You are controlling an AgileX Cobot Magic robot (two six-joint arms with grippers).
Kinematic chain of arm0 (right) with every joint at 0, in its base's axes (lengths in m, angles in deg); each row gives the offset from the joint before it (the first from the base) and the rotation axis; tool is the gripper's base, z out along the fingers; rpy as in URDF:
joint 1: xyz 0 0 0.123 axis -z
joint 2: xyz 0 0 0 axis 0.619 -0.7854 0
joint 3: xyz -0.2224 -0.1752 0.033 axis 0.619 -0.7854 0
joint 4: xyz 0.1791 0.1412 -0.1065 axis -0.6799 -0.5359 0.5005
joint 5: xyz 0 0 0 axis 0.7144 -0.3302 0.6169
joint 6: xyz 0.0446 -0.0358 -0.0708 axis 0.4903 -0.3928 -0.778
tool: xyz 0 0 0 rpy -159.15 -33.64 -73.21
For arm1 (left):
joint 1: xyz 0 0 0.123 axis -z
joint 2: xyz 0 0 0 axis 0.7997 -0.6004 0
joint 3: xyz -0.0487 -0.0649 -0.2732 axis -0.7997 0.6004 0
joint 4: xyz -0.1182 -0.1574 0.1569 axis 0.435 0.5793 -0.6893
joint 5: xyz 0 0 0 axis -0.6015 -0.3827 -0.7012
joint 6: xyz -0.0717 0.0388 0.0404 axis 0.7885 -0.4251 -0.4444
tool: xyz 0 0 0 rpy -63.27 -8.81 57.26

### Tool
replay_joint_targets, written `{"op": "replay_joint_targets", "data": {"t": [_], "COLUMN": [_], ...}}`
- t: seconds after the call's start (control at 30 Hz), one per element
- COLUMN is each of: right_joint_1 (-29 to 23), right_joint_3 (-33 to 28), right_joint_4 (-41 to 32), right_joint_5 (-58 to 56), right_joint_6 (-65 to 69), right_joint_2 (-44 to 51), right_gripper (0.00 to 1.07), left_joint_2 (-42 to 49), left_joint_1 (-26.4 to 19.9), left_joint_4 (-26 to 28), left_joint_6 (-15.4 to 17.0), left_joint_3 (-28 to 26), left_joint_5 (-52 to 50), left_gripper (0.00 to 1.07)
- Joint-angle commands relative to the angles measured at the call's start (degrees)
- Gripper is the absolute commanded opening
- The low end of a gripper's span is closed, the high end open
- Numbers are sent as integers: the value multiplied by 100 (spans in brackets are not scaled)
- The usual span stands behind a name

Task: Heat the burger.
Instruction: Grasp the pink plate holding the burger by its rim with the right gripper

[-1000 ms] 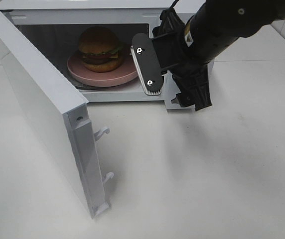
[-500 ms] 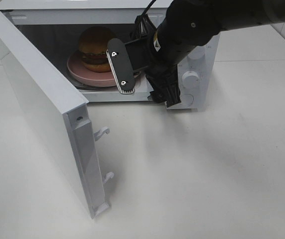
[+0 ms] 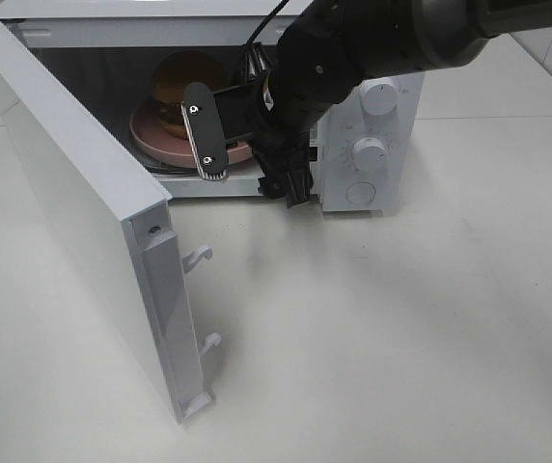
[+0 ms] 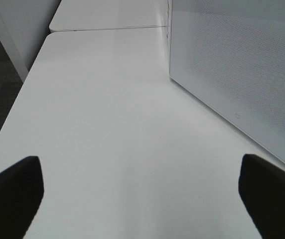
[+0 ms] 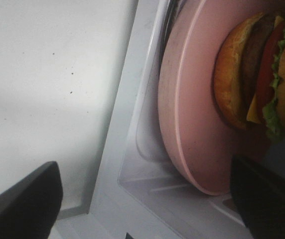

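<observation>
White table (image 3: 382, 338) in front, microwave door (image 3: 83, 222) swung wide open toward the camera, two white latch hooks (image 3: 199, 258) on its edge. Behind it the white microwave (image 3: 368, 106) with three round knobs (image 3: 369, 152) on its control panel; tiny print around the dials, too small to read, no brand legible. Right gripper (image 3: 247, 149) sits at the cavity mouth, jaws spread apart, holding nothing; one flat black finger (image 3: 205, 130) faces the camera. Deeper inside, the burger (image 3: 181, 82) rests on a pink plate (image 3: 151, 130) in the cavity, partly hidden by the gripper; right wrist view shows burger (image 5: 259, 79) on plate (image 5: 187, 114) up close. Left gripper (image 4: 137, 194) hovers low over bare table beside the door, fingers wide apart, empty.
</observation>
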Motion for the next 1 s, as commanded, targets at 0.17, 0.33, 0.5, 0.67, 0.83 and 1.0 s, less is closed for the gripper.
{"op": "replay_joint_targets", "data": {"t": [0.17, 0.33, 0.5, 0.67, 0.83, 1.0], "right_joint_1": [-6, -6, -6, -6, 11, 63], "right_joint_3": [361, 647, 922, 1169, 1278, 1421], "right_joint_4": [-34, -63, -69, -115, -143, -166], "right_joint_5": [57, 63, 57, 86, 92, 120], "right_joint_6": [46, 63, 183, 183, 183, 183], "right_joint_2": [-361, -607, -854, -1112, -1238, -1415], "right_gripper": [87, 87, 87, 86, 85, 85], "left_joint_2": [109, 109, 109, 109, 109, 109], "left_joint_1": [-6, -6, -6, -6, -6, -6], "left_joint_4": [-40, -40, -40, -40, -40, -40], "left_joint_6": [-29, -29, -29, -29, -29, -46], "left_joint_3": [11, 11, 11, 11, 11, 11], "left_joint_5": [-52, -52, -52, -52, -52, -52], "left_gripper": [100, 100, 100, 100, 100, 100]}}
